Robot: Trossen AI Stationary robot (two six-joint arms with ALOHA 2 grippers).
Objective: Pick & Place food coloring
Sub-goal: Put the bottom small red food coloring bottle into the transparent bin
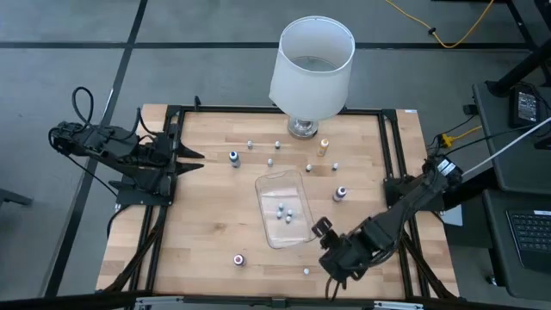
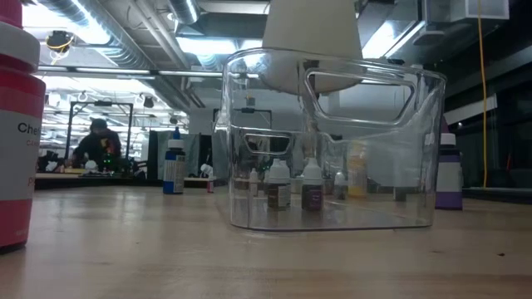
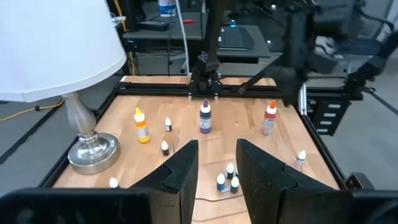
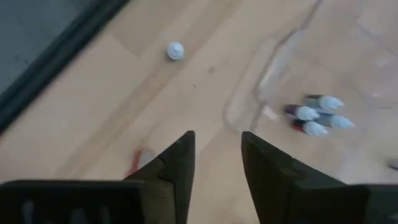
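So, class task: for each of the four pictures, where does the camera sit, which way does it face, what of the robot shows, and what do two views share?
High view: overhead, facing straight down; both arms, left hand and right hand show.
Low view: at tabletop height, facing level through the clear tray; no arm shows.
Left wrist view: on the left arm, facing across the table; its own fingers show.
Right wrist view: on the right arm, facing down; its own fingers show.
Shared: the bottles in the tray appear in all views.
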